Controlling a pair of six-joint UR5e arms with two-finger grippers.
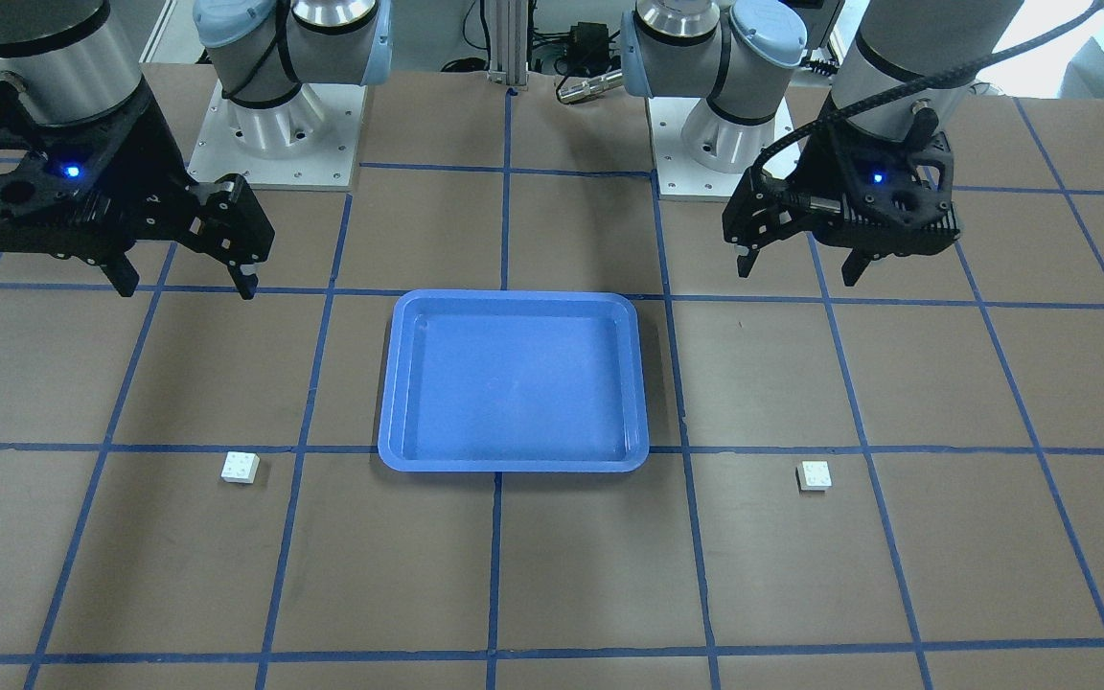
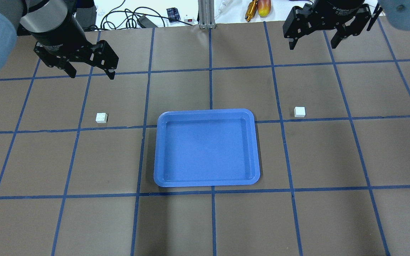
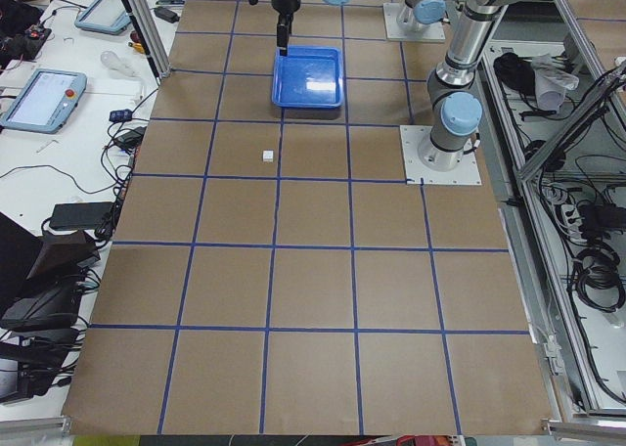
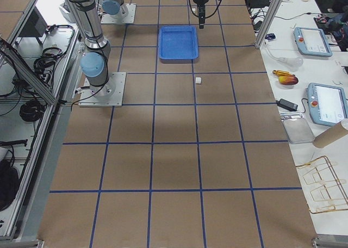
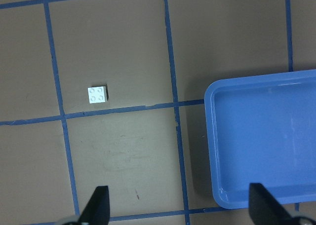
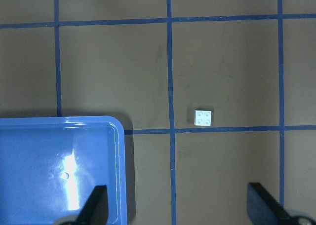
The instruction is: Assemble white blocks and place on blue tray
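A brown table (image 2: 101, 220), ruled into squares by blue tape lines (image 2: 210, 89), carries everything. Past its far edge lie black cables (image 2: 133, 16), a metal post (image 2: 206, 14) and a yellow and red object (image 2: 258, 8), perhaps a tool; it is too small to tell. Both blocks sit on open table with only bare surface around them.

The left gripper (image 2: 92, 75) hangs well above the table's left half. Its fingers are spread wide apart and touch no object. From its wrist camera the two fingertips (image 5: 98, 207) frame bare table, with one block and a corner of the tray beyond them. The right gripper (image 2: 313, 46) hangs the same way over the right half, with its fingertips (image 6: 96, 205) just as wide apart and gripping nothing.

The tray (image 2: 208, 149) lies flat in the middle of the table between the two arms. Its long axis runs from the left edge toward the right edge, square with the tape. The left block (image 2: 101, 117) rests beyond the tray's far left corner, toward the table's left edge and well apart from the tray. It sits studs up just past a tape line. The right block (image 2: 299, 111) rests beyond the tray's far right corner, toward the right edge, also studs up. Both are square, with their sides roughly in line with the tape.
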